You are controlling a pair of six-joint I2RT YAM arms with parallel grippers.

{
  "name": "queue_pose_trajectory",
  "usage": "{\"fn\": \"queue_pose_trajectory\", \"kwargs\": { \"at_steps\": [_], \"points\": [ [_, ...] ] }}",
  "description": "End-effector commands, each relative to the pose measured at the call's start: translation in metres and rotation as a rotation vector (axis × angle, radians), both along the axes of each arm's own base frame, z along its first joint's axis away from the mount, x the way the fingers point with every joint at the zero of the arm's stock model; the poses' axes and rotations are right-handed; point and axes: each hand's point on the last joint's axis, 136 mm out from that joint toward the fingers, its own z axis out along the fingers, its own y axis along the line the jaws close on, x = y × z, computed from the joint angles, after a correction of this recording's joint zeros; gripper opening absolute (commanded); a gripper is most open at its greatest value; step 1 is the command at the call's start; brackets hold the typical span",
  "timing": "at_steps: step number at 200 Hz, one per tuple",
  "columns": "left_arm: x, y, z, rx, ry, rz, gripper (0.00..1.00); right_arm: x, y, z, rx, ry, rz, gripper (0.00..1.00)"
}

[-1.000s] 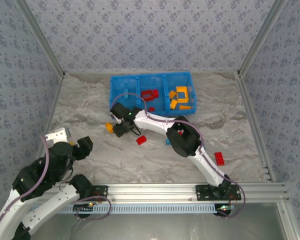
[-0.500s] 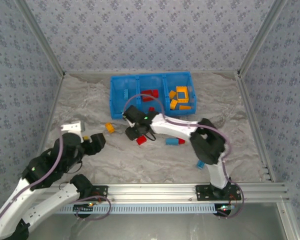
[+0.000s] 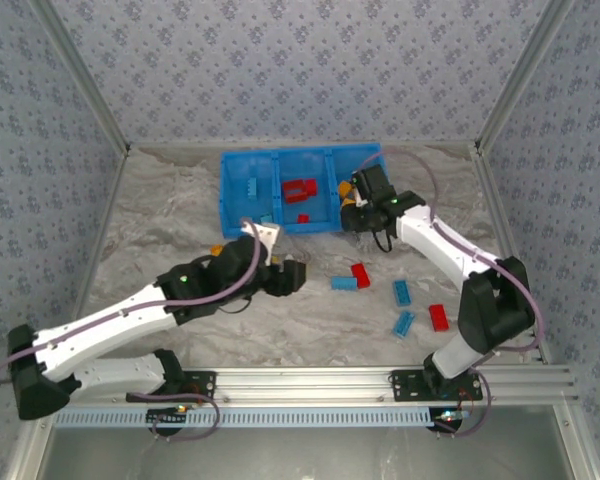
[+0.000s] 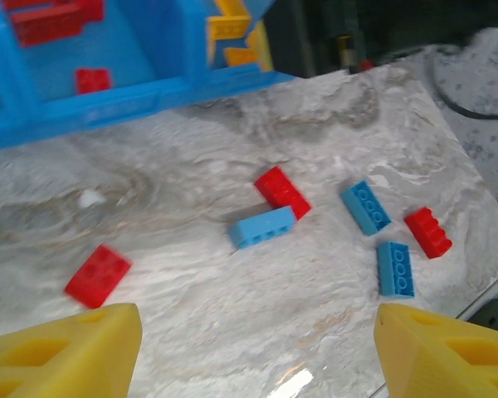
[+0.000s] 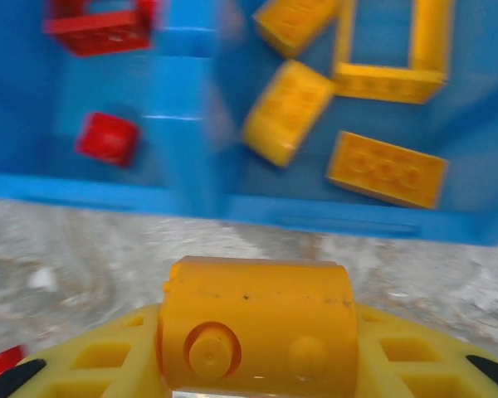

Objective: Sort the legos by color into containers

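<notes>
The blue bin [image 3: 235, 205] stands at the back, with blue bricks [image 3: 250, 187] in its left compartment, a red frame [image 3: 300, 189] in the middle one and orange pieces [image 5: 287, 112] in the right one. My right gripper [image 3: 358, 205] hovers at the front wall of the right compartment, shut on an orange brick [image 5: 257, 336]. My left gripper [image 3: 292, 276] hangs open over the table's middle, its yellow fingers [image 4: 62, 348] wide apart with only bare table between them. Ahead of it lie a red brick [image 4: 98, 274], a light blue brick [image 4: 262, 227], another red brick [image 4: 282, 191] and two blue bricks [image 4: 366, 206].
A further red brick [image 3: 438, 317] and a blue one [image 3: 404, 323] lie at the front right. An orange brick [image 3: 217, 250] peeks out beside the left arm. Patterned walls and metal rails [image 3: 500, 100] close in the table.
The right gripper swung from the table's centre-left up to the bin's right compartment with the orange brick. The left arm stretched from the front left out to the middle of the table.
</notes>
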Motion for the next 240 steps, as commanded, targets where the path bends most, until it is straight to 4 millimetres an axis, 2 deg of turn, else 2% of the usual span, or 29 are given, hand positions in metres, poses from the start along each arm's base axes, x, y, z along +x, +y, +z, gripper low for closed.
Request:
{"fn": "queue_pose_trajectory", "kwargs": {
  "at_steps": [1,29,53,77,111,122,140,154,168,185,202,227,240],
  "points": [
    [0.009,-0.032,0.044,-0.046,-0.167,-0.010,0.74,0.014,-0.018,-0.015,-0.045,0.085,-0.041,0.44],
    [0.002,-0.066,0.034,0.034,-0.215,-0.085,0.73,0.041,-0.039,-0.033,-0.087,0.144,-0.109,0.41],
    [-0.002,-0.083,0.027,0.056,-0.216,-0.121,0.73,0.057,-0.040,-0.042,-0.100,0.166,-0.110,0.41],
    [-0.004,-0.090,0.022,0.062,-0.208,-0.136,0.73,0.068,-0.039,-0.053,-0.115,0.185,-0.100,0.41],
    [-0.005,-0.091,0.015,0.077,-0.196,-0.134,0.73,0.078,-0.037,-0.069,-0.123,0.210,-0.096,0.43],
    [-0.005,-0.090,0.014,0.081,-0.193,-0.130,0.73,0.080,-0.035,-0.072,-0.122,0.220,-0.095,0.48],
    [-0.004,-0.086,0.012,0.094,-0.189,-0.118,0.73,0.080,-0.033,-0.071,-0.123,0.219,-0.093,0.62],
    [-0.003,-0.082,0.010,0.107,-0.185,-0.100,0.73,0.081,-0.030,-0.063,-0.119,0.198,-0.091,0.69],
    [-0.003,-0.078,0.007,0.119,-0.176,-0.090,0.73,0.079,-0.027,-0.051,-0.118,0.167,-0.085,0.71],
    [-0.002,-0.073,0.002,0.137,-0.159,-0.073,0.73,0.077,-0.023,-0.028,-0.106,0.120,-0.080,0.71],
    [0.000,-0.065,-0.006,0.165,-0.125,-0.044,0.73,0.072,-0.021,0.004,-0.095,0.054,-0.080,0.70],
    [0.007,-0.043,-0.032,0.220,-0.035,0.003,0.72,0.051,-0.020,0.049,-0.087,-0.052,-0.082,0.68],
    [0.012,-0.027,-0.048,0.248,0.028,0.028,0.72,0.030,-0.016,0.069,-0.069,-0.109,-0.069,0.67]
  ]
}}
